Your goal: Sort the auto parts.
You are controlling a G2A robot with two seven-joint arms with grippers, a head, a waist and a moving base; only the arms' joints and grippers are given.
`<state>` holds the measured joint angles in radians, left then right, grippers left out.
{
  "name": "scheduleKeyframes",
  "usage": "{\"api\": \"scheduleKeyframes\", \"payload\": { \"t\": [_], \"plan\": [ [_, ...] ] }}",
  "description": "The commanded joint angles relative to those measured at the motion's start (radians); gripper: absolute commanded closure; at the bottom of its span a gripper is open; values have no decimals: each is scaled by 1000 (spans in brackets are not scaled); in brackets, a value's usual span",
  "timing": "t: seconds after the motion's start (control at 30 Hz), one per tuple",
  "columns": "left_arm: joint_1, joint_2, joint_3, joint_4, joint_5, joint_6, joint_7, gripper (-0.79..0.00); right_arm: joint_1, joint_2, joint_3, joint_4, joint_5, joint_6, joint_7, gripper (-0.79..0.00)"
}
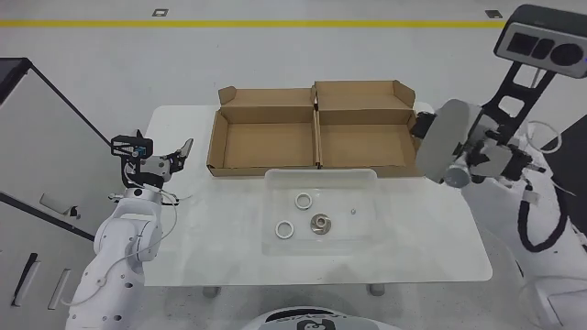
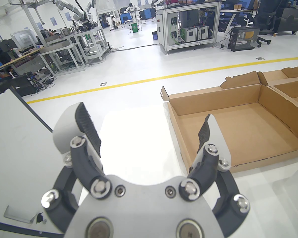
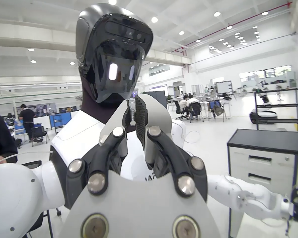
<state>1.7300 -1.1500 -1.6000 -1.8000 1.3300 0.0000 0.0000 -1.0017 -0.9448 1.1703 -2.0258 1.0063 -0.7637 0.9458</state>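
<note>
In the top view, the right arm covered the right end of the right cardboard box. A speck in the clear tray was too small to name, and the metal part near it too small to tell its kind. In the left wrist view, the picture's edge cut off that box and most of the tray. The right gripper pinched a threaded part, mostly hidden by the fingers.
</note>
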Motion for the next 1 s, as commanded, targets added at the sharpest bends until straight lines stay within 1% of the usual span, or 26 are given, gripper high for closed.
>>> {"api": "scheduleKeyframes", "payload": {
  "t": [0.0,0.23,0.33,0.53,0.63,0.73,0.8,0.97],
  "plan": [
    [0,0,0,0,0,0,0,-785,-30,8,59,13,-14,43,24,0],
    [0,0,0,0,0,0,0,-785,-135,38,262,48,-99,182,153,0],
    [0,0,0,0,0,0,0,-785,-177,47,335,62,-132,220,195,0],
    [0,0,0,0,0,0,0,-785,-209,63,455,107,-219,294,298,0],
    [0,0,0,0,0,0,0,-785,-186,70,482,146,-250,317,359,0],
    [0,0,0,0,0,0,0,-785,-133,74,479,198,-273,330,415,0],
    [0,0,0,0,0,0,0,-785,-93,76,466,233,-290,335,446,0],
    [0,0,0,0,0,0,0,-785,61,80,373,330,-393,374,485,0]
  ]
}}
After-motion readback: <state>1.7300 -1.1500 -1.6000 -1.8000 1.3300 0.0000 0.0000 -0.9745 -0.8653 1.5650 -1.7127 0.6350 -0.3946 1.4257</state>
